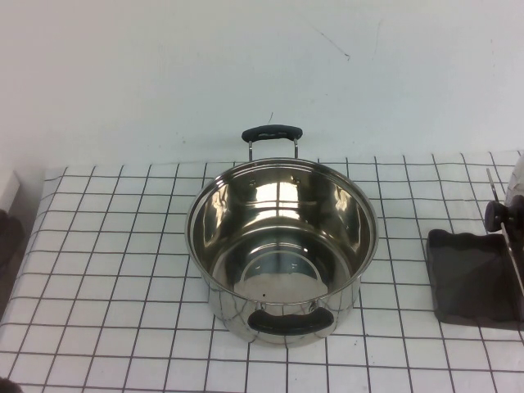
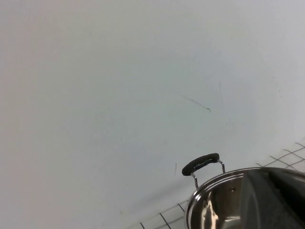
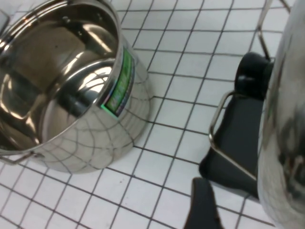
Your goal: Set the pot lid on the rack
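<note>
The pot lid (image 3: 286, 124) stands on edge in the rack (image 3: 238, 138), with its black knob (image 3: 252, 74) facing the pot. In the high view only the knob (image 1: 494, 214) and a sliver of the lid (image 1: 517, 182) show at the right edge, over the dark grey rack (image 1: 471, 274). My right gripper (image 3: 248, 214) is open by the lid's lower rim. One dark finger (image 3: 202, 205) shows over the tiles, apart from the lid, and the other is out of view. My left gripper is shut and shows at the left edge of the high view.
A deep steel pot (image 1: 281, 246) with two black loop handles stands mid-table on the gridded cloth, left of the rack. The left wrist view shows its far handle (image 2: 200, 163) against the white wall. Thin wire rods (image 3: 233, 164) rise from the rack.
</note>
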Controlling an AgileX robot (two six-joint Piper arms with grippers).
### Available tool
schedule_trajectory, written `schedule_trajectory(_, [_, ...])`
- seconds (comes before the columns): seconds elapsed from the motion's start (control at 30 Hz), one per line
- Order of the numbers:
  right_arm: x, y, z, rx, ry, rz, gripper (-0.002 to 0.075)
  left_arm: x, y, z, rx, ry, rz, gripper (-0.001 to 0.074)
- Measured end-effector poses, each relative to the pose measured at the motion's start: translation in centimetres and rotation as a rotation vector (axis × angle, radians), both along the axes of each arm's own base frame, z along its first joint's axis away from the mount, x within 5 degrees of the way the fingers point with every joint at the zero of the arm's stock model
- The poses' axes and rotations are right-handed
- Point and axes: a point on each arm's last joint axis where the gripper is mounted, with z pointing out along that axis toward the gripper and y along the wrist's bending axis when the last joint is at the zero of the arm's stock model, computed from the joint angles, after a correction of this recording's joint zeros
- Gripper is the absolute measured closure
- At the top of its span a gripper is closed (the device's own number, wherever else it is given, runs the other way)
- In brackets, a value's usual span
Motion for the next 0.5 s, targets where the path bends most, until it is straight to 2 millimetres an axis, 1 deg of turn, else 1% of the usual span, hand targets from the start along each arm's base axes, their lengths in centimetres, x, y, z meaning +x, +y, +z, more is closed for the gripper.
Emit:
schedule_trajectory(0.07, [-0.6, 0.1, 0.6, -0.031, -0.02, -0.018, 0.027, -0.5, 0.1, -0.9, -0.031, 0.019, 0.006, 0.0736])
schedule_trajectory(0.17, [-1.7, 0.3, 1.5, -0.087, -0.039, -0.049, 0.027, -0.8, 0.2, -2.8, -0.075, 0.078, 0.007, 0.0737])
schedule_trajectory(0.23, [-2.5, 0.4, 2.1, -0.131, -0.055, -0.072, 0.027, -1.0, 0.2, -4.1, -0.087, 0.108, 0.008, 0.0737])
schedule_trajectory(0.33, [-3.9, 0.8, 3.1, -0.186, -0.097, -0.094, 0.027, -1.2, 0.3, -5.6, -0.094, 0.137, 0.013, 0.0737])
schedule_trajectory(0.4, [-4.6, 1.0, 3.7, -0.213, -0.134, -0.103, 0.027, -1.3, 0.4, -6.2, -0.097, 0.14, 0.023, 0.0737])
schedule_trajectory(0.5, [-5.7, 1.6, 4.6, -0.239, -0.19, -0.11, 0.027, -1.5, 0.6, -6.4, -0.108, 0.132, 0.036, 0.0736])
